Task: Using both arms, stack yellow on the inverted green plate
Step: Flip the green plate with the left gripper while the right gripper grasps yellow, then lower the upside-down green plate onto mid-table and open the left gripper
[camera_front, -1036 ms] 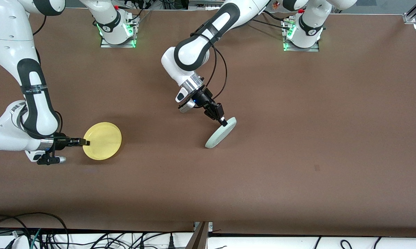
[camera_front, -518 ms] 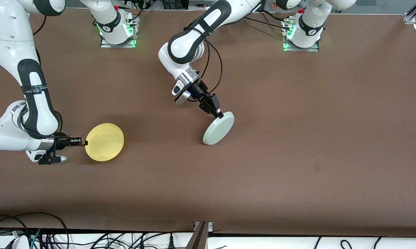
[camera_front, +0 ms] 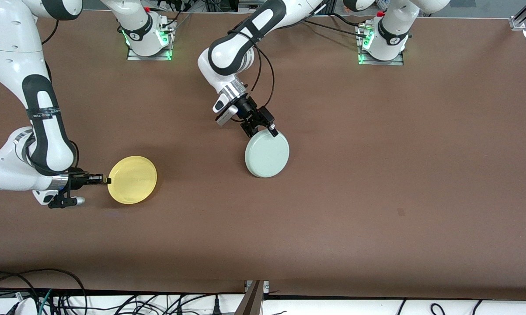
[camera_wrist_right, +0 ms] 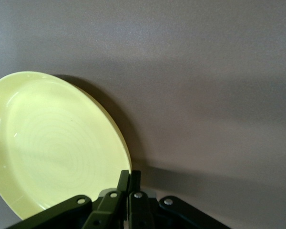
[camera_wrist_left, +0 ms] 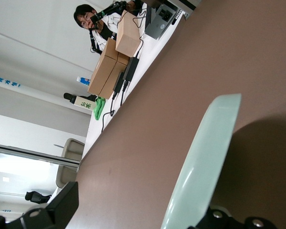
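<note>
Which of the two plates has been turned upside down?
The green plate, held at its rim by the left gripper, shows its underside. The yellow plate, pinched by the right gripper, shows its hollow.

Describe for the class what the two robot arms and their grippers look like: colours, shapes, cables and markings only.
Both arms are glossy white with rounded, tube-like segments and black bands at the joints. The left arm carries looping black cables and a silver wrist ring; the right arm has small lettering on a black band. The left gripper and right gripper are black with two slim fingers. Green lights glow at the bases.
</note>
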{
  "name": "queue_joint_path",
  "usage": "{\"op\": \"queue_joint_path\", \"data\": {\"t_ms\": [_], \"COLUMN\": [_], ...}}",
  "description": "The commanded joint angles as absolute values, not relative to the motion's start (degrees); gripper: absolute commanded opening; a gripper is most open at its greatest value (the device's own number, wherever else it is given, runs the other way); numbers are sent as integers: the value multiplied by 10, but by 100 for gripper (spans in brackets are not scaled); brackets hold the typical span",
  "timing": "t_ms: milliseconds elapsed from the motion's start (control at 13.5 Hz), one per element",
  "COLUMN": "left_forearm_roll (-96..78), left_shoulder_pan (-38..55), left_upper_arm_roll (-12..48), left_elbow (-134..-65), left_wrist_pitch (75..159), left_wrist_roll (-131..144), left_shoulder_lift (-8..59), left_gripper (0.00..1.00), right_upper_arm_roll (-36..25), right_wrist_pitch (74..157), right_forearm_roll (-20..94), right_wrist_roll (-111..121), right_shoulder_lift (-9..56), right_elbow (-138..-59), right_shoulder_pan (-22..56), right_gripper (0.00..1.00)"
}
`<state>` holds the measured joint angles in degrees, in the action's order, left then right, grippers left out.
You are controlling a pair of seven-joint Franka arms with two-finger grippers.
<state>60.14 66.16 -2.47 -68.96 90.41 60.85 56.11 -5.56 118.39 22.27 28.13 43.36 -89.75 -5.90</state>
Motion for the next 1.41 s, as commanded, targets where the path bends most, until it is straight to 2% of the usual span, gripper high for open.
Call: {"op": "queue_joint_path", "data": {"t_ms": [0, 296, 740, 1036, 1109, 1331], "left_forearm_roll": [588, 531, 339, 275, 274, 275], "left_shoulder_pan": [672, 687, 662, 650, 649, 631], "left_upper_arm_roll": [-30, -25, -24, -24, -25, -25], "left_elbow": [-685, -682, -680, -685, -687, -687], "left_wrist_pitch": [903, 938, 1184, 1329, 1358, 1368], "left_wrist_roll": [634, 702, 894, 968, 973, 964], "left_shoulder_lift": [566, 566, 561, 565, 569, 572], "left_gripper": [100, 100, 100, 100, 100, 100], "right_upper_arm_roll": [-53, -54, -54, -57, -59, -60], "right_wrist_pitch": [1183, 1162, 1094, 1005, 988, 976], "right_forearm_roll": [232, 237, 236, 236, 236, 235], "right_wrist_roll": [294, 294, 293, 287, 287, 287], "right_shoulder_lift": [432, 426, 420, 416, 415, 416], "right_elbow": [-901, -881, -817, -765, -754, -746], "right_shoulder_pan": [-63, -65, -67, -66, -67, -68], "right_gripper": [0, 0, 0, 0, 0, 0]}}
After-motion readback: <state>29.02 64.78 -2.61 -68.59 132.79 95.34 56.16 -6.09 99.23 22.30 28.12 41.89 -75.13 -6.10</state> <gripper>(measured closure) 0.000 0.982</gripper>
